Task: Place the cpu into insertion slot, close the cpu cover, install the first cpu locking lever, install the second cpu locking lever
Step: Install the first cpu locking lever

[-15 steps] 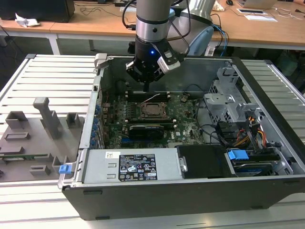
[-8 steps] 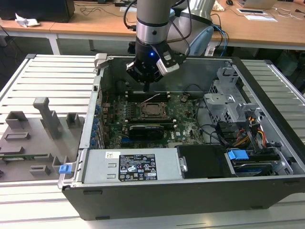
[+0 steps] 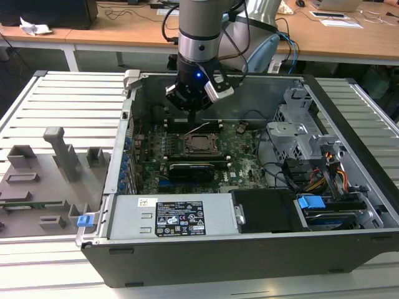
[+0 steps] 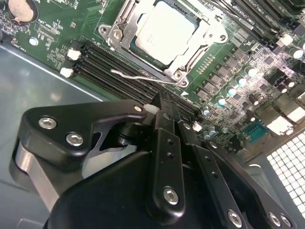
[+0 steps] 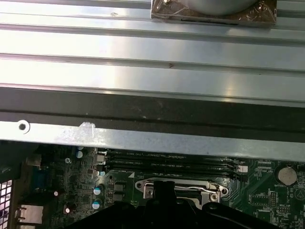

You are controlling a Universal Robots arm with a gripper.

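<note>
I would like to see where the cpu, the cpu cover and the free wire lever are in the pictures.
cpu (image 4: 164, 36), second wrist view, middle of its silver-grey top.
cpu cover (image 4: 125, 34), second wrist view, the frame's side strip beside the chip.
locking lever (image 4: 143, 75), second wrist view, middle of the thin wire.

A ribbed grey metal table fills the foreground. Behind it runs a long wooden desk — papers and cables on top — above dark floor.

Even indoor brightness, white glare on the ribbed table, dim blurred pincer foreground.
</note>
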